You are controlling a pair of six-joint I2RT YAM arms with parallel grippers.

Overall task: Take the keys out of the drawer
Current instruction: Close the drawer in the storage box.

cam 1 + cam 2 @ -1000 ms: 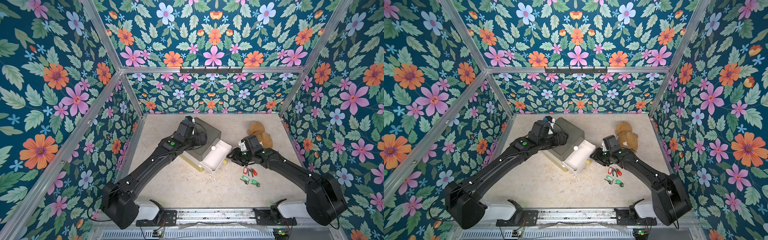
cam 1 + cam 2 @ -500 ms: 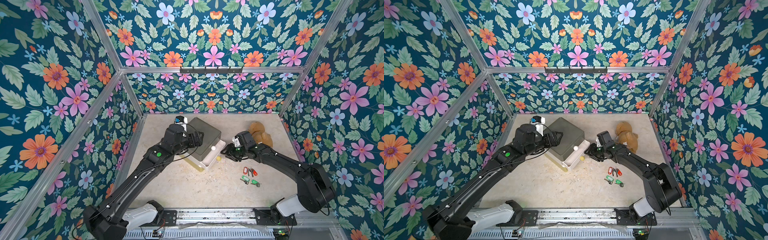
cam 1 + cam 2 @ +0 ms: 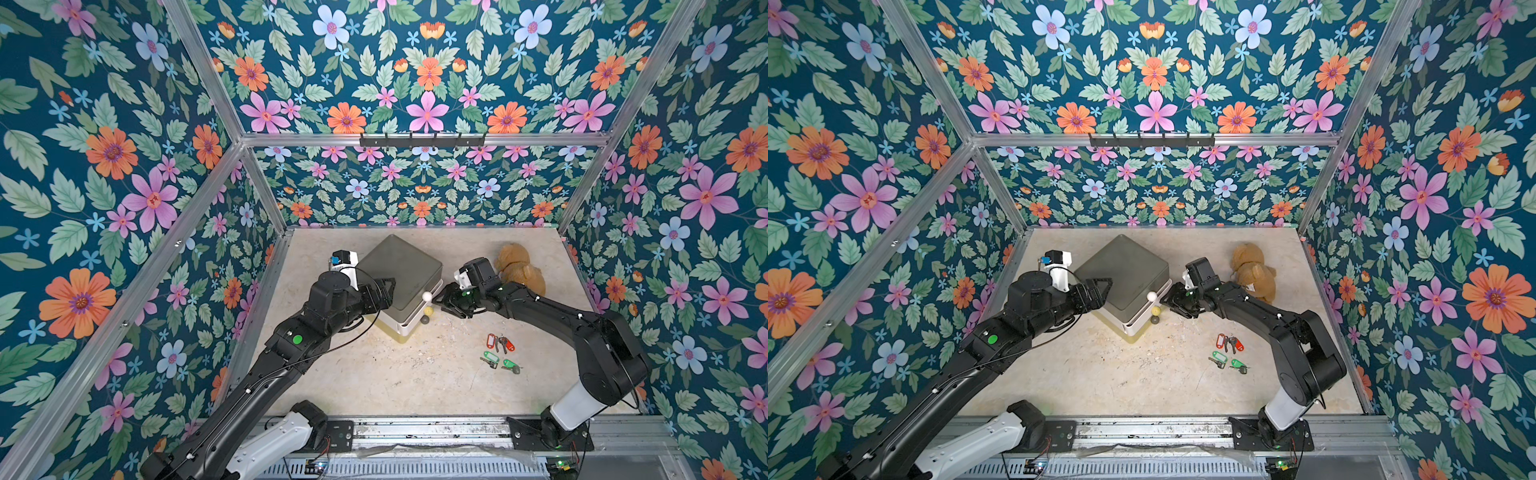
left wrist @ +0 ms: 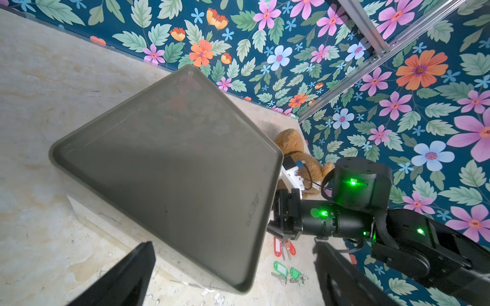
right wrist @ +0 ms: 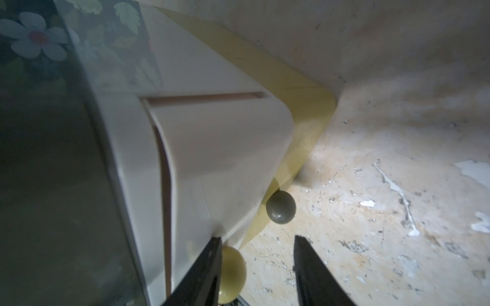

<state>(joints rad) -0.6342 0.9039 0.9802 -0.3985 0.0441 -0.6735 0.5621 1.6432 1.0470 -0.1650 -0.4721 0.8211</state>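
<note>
Keys (image 3: 492,341): four lie loose on the desk (image 3: 374,386) toward the front right corner, two red tags and two green, well apart from the chest. No blue tags in view. My guess is they're inside a drawer.

Right end effector (image 5: 257,238): released, jaws apart, gripping nothing. The yellow knob (image 5: 233,273) sits in the gap, close against one finger, with the grey knob (image 5: 281,207) just beyond. It reads as pushing the white drawer shut. To open a drawer well:
- Shift sideways to centre the knob.
- Clench behind its widest part.
- Pull straight along the drawer's run. The chest sits diagonal to the desk edges, so pull diagonally too.

Left end effector (image 4: 232,243): released, fingers spread over the grey top of the chest (image 3: 399,270); can't tell if touching. It should brace, because the chest looks light and would likely slide with the pull.

White drawer (image 5: 220,148): nearly flush, contents hidden.

Plush bear (image 3: 517,268): far right corner, clear of the work.

Writing: none legible. The key tags look blank, and the bear's label is too small to read.
</note>
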